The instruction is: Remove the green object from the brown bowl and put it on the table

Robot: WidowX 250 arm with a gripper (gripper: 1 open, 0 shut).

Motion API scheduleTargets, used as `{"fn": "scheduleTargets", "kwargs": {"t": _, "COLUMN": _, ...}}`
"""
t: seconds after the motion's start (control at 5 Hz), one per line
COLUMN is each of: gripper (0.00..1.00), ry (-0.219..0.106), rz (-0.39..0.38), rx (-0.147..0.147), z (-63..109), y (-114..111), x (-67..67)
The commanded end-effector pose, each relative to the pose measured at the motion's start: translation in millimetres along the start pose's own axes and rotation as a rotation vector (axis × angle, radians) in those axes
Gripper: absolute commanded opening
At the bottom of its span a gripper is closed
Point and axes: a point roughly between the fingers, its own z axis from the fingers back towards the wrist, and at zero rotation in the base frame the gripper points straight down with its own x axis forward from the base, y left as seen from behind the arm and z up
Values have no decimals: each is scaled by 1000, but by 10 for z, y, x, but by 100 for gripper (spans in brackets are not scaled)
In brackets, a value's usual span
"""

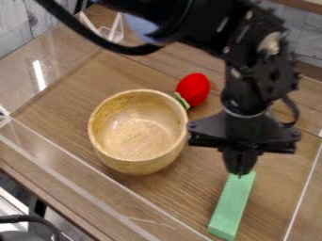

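Green object (232,205) lies flat on the tabletop (75,85), right of the brown bowl (138,130) and clear of it (bowl looks empty). End effector (243,166) hangs just above the block's far end, jaws clenched on nothing. The red fruit toy (194,89) untouched behind.

The table (75,89) is brown wood-grain board edged by clear acrylic walls (51,52). The brown bowl (138,130) sits on it just left of centre. The red toy fruit (194,89) lies close by at the bowl's two o'clock. The green object (232,208) lies flat at the bowl's four o'clock, apart from it, near the front wall
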Motion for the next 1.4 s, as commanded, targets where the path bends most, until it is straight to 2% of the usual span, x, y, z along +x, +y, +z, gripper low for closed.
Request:
{"fn": "scheduleTargets", "kwargs": {"t": 0.0, "gripper": 0, "ry": -41, "rz": 14, "rx": -65, "z": 323, "y": -189, "x": 88}}
{"fn": "scheduleTargets", "kwargs": {"t": 0.2, "gripper": 0, "ry": -57, "rz": 64, "rx": -79, "z": 517, "y": -90, "x": 276}}
{"fn": "scheduleTargets", "kwargs": {"t": 0.4, "gripper": 0, "ry": -86, "rz": 154, "rx": -68, "z": 607, "y": 159, "x": 529}}
{"fn": "scheduleTargets", "kwargs": {"t": 0.8, "gripper": 0, "ry": -74, "rz": 127, "rx": -72, "z": 297, "y": -222, "x": 502}}
{"fn": "scheduleTargets", "kwargs": {"t": 1.2, "gripper": 0, "ry": -87, "rz": 216, "rx": -59, "z": 358, "y": 2, "x": 673}}
